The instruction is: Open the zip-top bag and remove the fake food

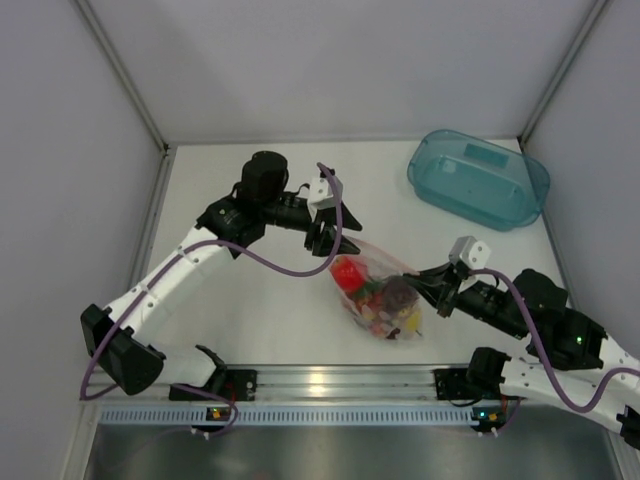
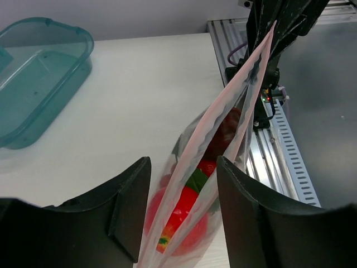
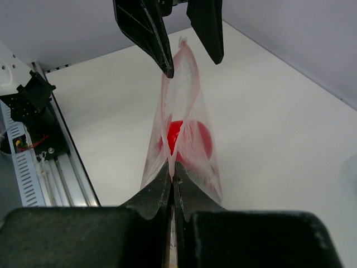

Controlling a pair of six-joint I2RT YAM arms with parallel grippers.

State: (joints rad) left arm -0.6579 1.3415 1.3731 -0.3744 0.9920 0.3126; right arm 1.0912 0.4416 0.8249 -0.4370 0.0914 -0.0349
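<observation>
White table [image 1: 290, 335], teal tub [image 1: 478, 178] and filled zip-top bag [image 1: 385, 295] atop

Bright, even light from above, soft shadows on the white tabletop [image 1: 270, 320]. Bit of glare on the metal rail [image 1: 320, 379]. Wrist views blur up close.

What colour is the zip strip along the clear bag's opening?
Pale pink. The zip strip shows best in the left wrist view.
</observation>
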